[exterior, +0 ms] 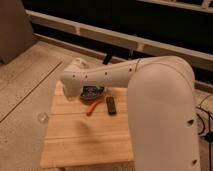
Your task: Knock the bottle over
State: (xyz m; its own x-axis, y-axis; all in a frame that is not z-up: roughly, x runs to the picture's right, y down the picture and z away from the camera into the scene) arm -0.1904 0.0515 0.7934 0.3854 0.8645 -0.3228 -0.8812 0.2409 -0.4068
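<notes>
The clear bottle (42,117) shows as a faint glassy shape on the speckled floor, just left of the wooden table (80,142) and off its top. My white arm reaches from the right across the table's far side. Its wrist (75,80) hangs over the far left corner. The gripper itself is hidden behind the wrist, well apart from the bottle.
A small black gadget (111,105) and an orange-handled tool (94,108) lie on the table's far half. A dark round object (91,92) sits partly under the arm. Black cables (205,117) lie on the floor at right. A pale railing runs behind.
</notes>
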